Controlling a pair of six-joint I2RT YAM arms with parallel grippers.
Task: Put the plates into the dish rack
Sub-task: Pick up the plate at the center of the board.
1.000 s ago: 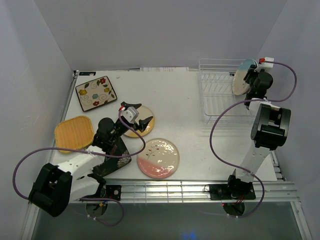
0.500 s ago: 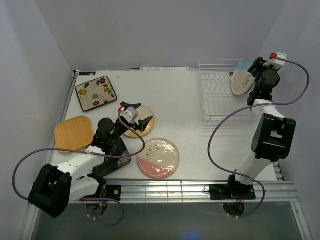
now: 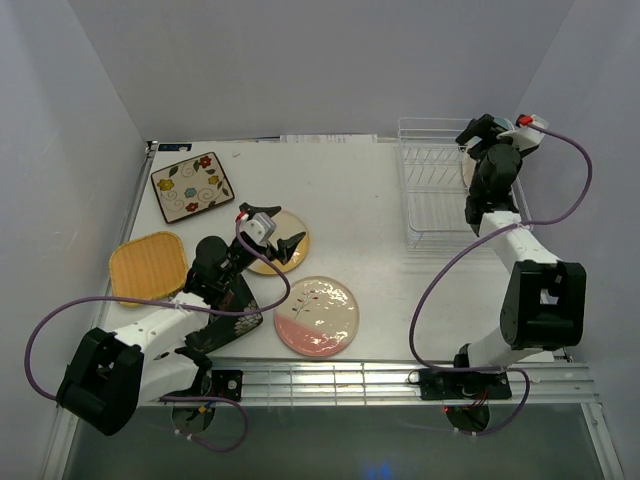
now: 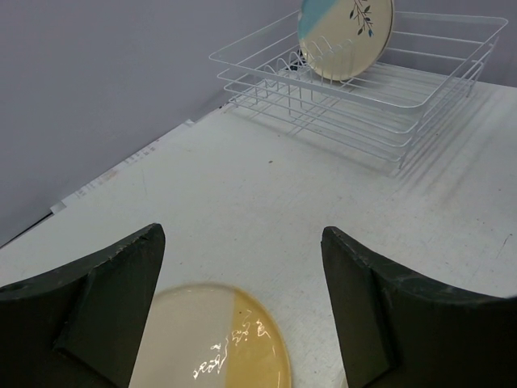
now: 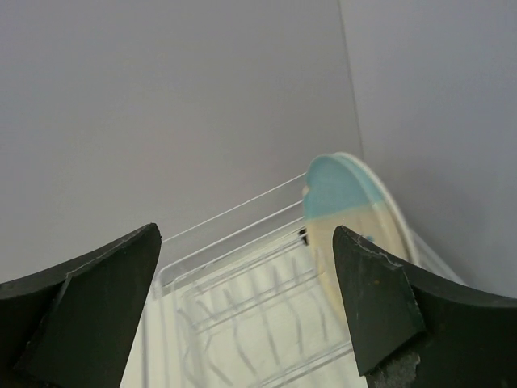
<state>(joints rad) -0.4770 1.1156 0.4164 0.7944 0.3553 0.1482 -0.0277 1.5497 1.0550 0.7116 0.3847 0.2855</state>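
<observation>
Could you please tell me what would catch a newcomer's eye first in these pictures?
The blue-half plate stands on edge in the white dish rack at the far right, the right gripper open close by. Nearer the left side, the left gripper hangs open over the yellow-half plate, with the pink-half plate lying flat toward the front.

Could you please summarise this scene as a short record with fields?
Rack: dish rack, far right of table
In rack: blue-half plate, standing on edge
On table: flowered square plate, orange-yellow square plate, yellow-half plate, pink-half plate
Under left arm: black floral plate, partly hidden
Left gripper: open, over yellow-half plate
Right gripper: open, above rack
</observation>
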